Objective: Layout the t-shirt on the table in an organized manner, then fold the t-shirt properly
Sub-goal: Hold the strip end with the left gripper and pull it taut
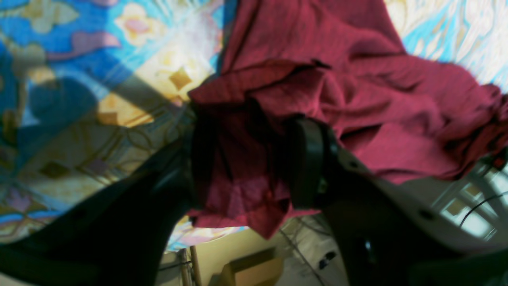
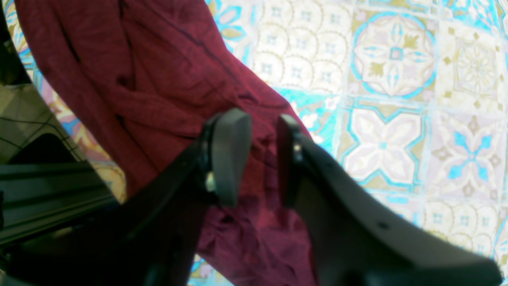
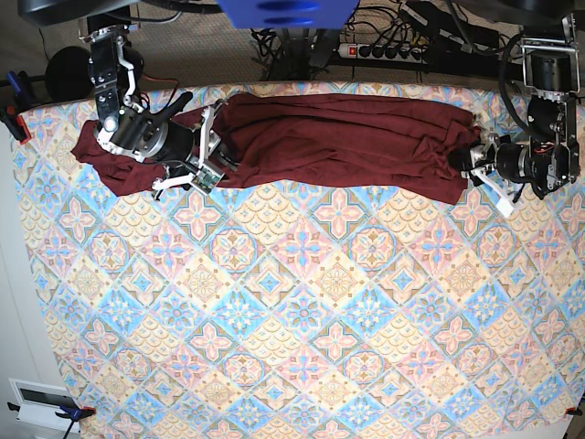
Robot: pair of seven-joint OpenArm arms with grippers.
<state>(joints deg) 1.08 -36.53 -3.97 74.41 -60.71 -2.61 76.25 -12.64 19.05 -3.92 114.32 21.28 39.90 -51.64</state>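
Observation:
The dark maroon t-shirt (image 3: pixel 338 137) lies stretched in a rumpled band along the far edge of the patterned table (image 3: pixel 302 302). My left gripper (image 3: pixel 471 165) is at its right end. In the left wrist view the gripper (image 1: pixel 254 159) is part open over a thick bunch of the t-shirt (image 1: pixel 317 47), close to the table's (image 1: pixel 119 79) edge. My right gripper (image 3: pixel 215 151) is over the shirt's left part. In the right wrist view the gripper (image 2: pixel 258 155) has its jaws nearly together with nothing between them, above the table (image 2: pixel 385 119).
A power strip with cables (image 3: pixel 402 46) lies behind the table's far edge. A wooden box (image 1: pixel 254 270) stands on the floor below the table edge in the left wrist view. A clamp (image 3: pixel 14 114) sits at the far left corner.

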